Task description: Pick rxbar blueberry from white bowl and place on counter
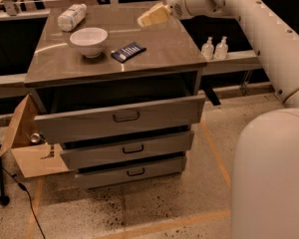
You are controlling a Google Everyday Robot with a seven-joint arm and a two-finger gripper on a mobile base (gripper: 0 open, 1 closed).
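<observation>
In the single camera view we find the rxbar blueberry lying flat on the counter, just beside the white bowl on its right and apart from it. As far as we can see into the bowl, it holds nothing. So we judge both the picking and the placing done: the bar is out of the bowl and resting on the steel top, well inside the front edge.

The gripper hangs above the far right part of the counter, clear of the bar and carrying nothing that we can make out. Whether its jaws stand apart or together we cannot tell. The white arm reaches in from the right, over the ledge with two small bottles.

A white plastic bottle lies on its side at the back left corner, behind the bowl. Below the top, the upper drawer stands pulled out, and a cardboard box sits open on the floor at the left.

In our judgement little is left but drawing the arm away.
</observation>
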